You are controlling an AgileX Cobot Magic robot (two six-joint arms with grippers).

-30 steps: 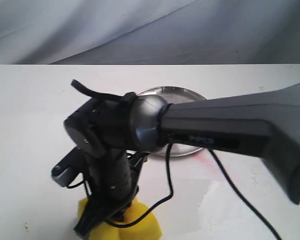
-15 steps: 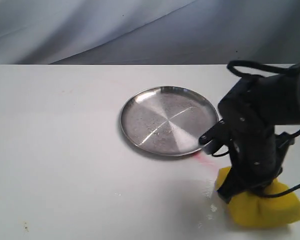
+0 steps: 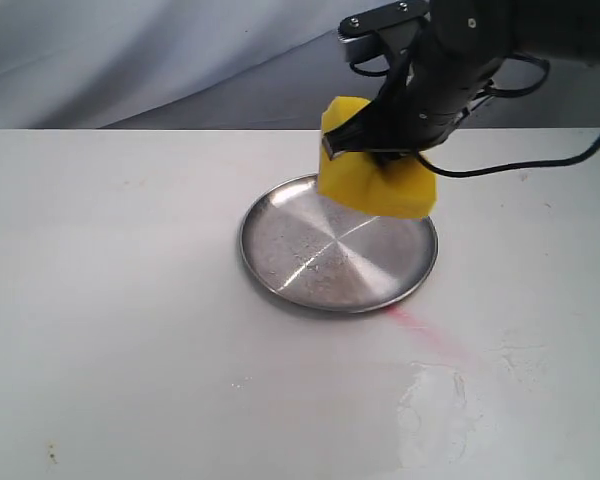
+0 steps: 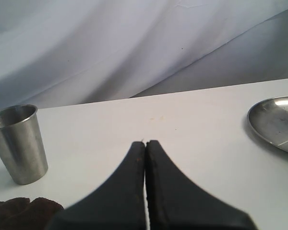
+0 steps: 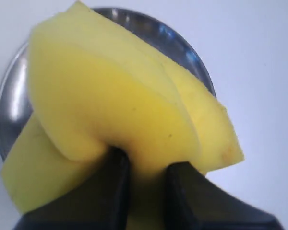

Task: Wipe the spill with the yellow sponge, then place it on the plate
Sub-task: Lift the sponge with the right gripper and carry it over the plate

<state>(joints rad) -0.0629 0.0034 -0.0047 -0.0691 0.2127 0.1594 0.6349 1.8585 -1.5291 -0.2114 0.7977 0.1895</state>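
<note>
The yellow sponge (image 3: 378, 188), buckled in the grasping right hand (image 3: 384, 152), is held above the plate (image 3: 298, 262) at its 1 o'clock rim, long axis slanted 10-to-4 o'clock.

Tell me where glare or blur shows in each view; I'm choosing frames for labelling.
Exterior view: radial glare streaks on the plate, otherwise fairly sharp. Left wrist view: the left hand up close is blurred, the metal cup crisper. Right wrist view: the yellow sponge fills the frame, soft-edged, right hand dark and blurry.
</note>
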